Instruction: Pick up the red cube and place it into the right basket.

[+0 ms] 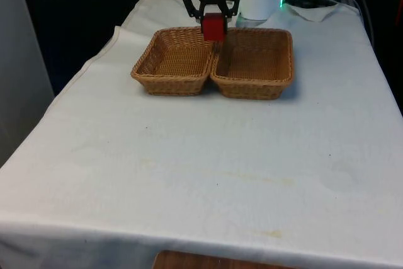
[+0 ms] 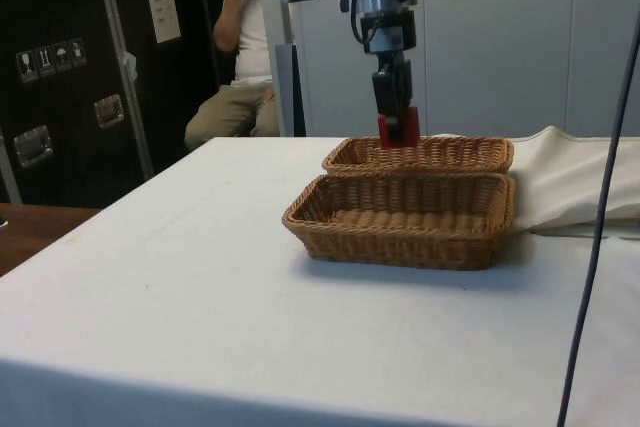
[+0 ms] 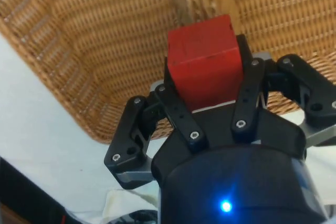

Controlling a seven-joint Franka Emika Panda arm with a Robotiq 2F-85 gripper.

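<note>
The black gripper (image 1: 213, 22) is clamped on the red cube (image 1: 213, 27), holding it in the air above the middle of two wicker baskets, about where they meet. The baskets touch side by side on the white cloth (image 1: 189, 168), one on the front view's left (image 1: 171, 61) and one on its right (image 1: 255, 62). Behind the table a person (image 2: 238, 47) sits with a hand to the face.

Even, soft overhead light; the white cloth (image 1: 201, 174) read bright without glare. Baskets (image 2: 405, 217) cast faint shadows on the cloth below the gripper (image 1: 213, 14). Curtains behind the gripper were near-black. Wrist view was warm-tinted.
</note>
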